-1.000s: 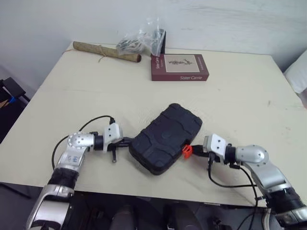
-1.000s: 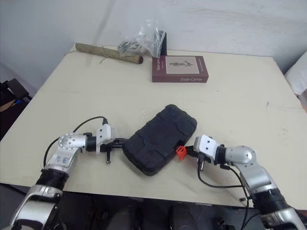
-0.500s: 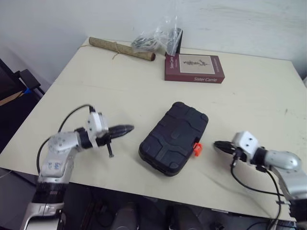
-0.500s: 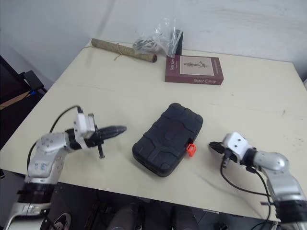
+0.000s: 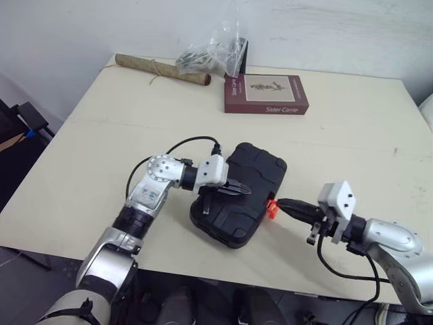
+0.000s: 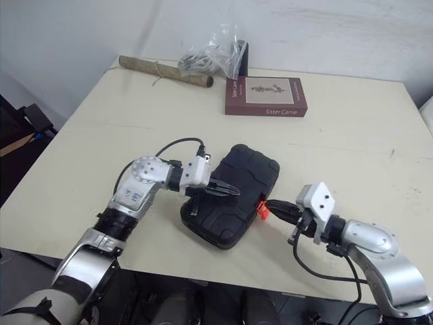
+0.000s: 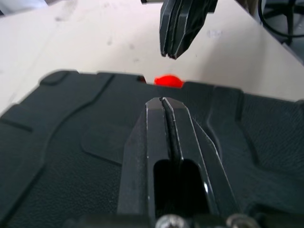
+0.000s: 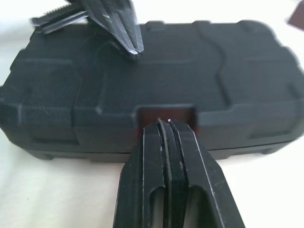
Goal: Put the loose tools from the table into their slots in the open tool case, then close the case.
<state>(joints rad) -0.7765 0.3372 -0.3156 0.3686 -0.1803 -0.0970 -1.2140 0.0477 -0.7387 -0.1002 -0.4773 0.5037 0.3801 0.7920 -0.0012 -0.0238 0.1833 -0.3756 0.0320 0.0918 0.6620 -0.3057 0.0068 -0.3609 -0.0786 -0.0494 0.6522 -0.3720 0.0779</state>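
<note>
The black tool case lies closed on the cream table, near its front edge. An orange-red latch sticks out of the case's right side. My left gripper is shut, and its tip rests over the middle of the lid. My right gripper is also shut and points at the latch from the right, with its tip right beside it. In the left wrist view, my shut fingers lie over the lid, and the right gripper sits beyond the latch. Neither gripper holds anything.
At the back of the table are a dark red book, a brown bark roll and a clear plastic bag of small items. A small black object stands behind the bag. Bare tabletop surrounds the case.
My left gripper has swung in from left of the case and now lies over the lid. My right gripper has moved left up to the latch. The camera has also shifted.
</note>
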